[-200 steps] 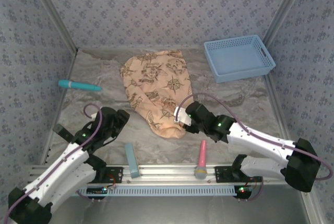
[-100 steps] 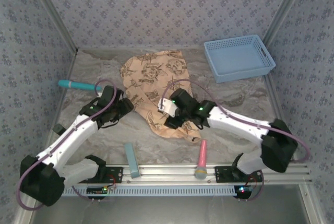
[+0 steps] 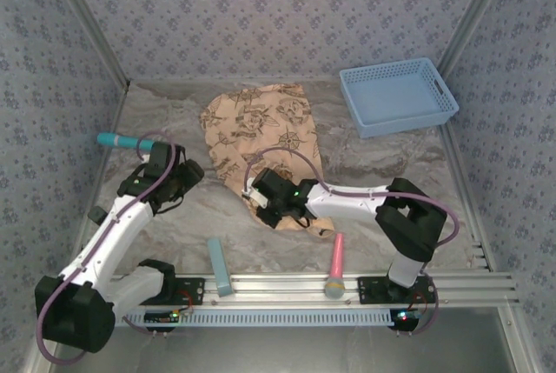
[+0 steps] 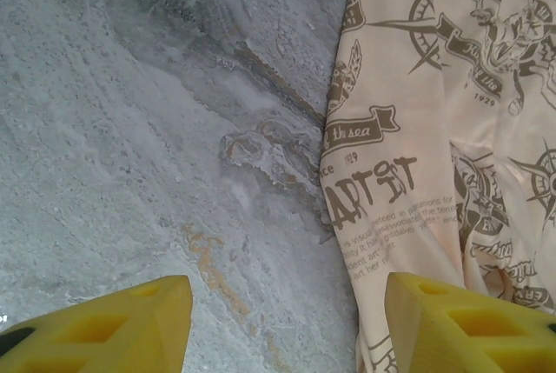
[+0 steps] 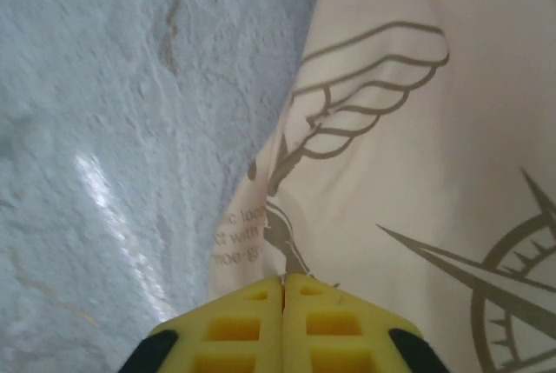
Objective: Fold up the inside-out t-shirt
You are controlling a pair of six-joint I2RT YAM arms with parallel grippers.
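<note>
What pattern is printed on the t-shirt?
The t-shirt is peach with brown compasses, banners and lettering; clearest in the left wrist view.

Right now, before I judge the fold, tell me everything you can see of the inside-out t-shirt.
The inside-out t-shirt is soft peach-tan cloth with a faded brown print of compasses, wings and banners. It lies crumpled and unfolded in the middle of the marbled table. The right gripper, fingers shut, seems to pinch its near-left edge. The left gripper hovers open over its left edge, not gripping.
</note>
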